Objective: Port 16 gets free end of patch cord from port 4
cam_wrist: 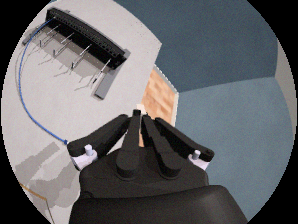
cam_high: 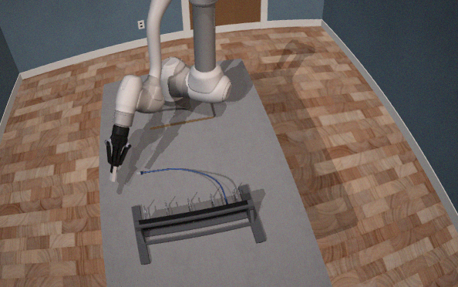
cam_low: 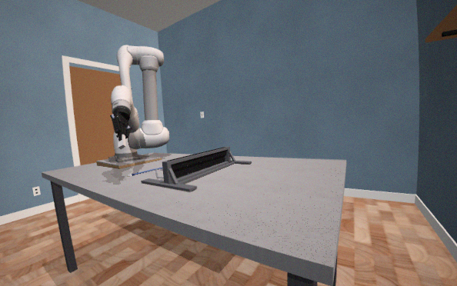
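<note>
The grey rack (cam_high: 197, 221) stands on the table, its black port strip facing the far end; it also shows in the side view (cam_low: 198, 165) and the wrist view (cam_wrist: 83, 36). The blue patch cord (cam_high: 185, 171) runs from the front of the rack near its right end, arcs left and lies on the table. Its free end (cam_high: 141, 173) rests on the table top, also seen in the wrist view (cam_wrist: 67, 141). My gripper (cam_high: 113, 173) (cam_low: 121, 134) is shut with nothing between the fingers. It hangs above the table, left of the cord's free end and apart from it.
Several short cable stubs (cam_high: 170, 202) stick up in front of the rack. The arm's base stands on a wooden plate (cam_low: 128, 159) at the far end of the table. The table's left edge (cam_high: 101, 173) is close to the gripper.
</note>
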